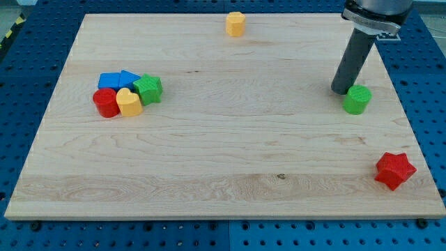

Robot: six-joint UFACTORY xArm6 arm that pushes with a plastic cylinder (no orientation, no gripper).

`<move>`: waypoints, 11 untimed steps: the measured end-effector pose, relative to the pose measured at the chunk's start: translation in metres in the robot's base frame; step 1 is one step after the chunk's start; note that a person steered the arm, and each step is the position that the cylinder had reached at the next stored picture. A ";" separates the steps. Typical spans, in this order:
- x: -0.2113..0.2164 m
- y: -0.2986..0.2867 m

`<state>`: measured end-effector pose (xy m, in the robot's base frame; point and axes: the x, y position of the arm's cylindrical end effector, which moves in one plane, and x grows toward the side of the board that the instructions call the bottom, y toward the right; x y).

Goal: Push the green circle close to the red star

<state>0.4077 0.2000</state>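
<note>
The arm carries no jaws, only a dark rod whose tip (pixel 341 90) rests on the counter (pixel 223 153) just to the view's upper left of the green circle (pixel 357 100), touching it or very nearly so. The red star (pixel 395 170) lies near the view's bottom right corner, well apart from the circle. A good push probably runs down and slightly rightward through the circle's centre, stopping before it knocks the star toward the edge.

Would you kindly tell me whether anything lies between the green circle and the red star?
Nothing: in the camera view, only bare board separates the green circle from the red star. My tip sits at the circle's upper-left side.
</note>
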 end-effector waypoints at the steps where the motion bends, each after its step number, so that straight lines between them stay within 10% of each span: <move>1: -0.005 0.000; 11: 0.066 0.039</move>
<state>0.4735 0.2386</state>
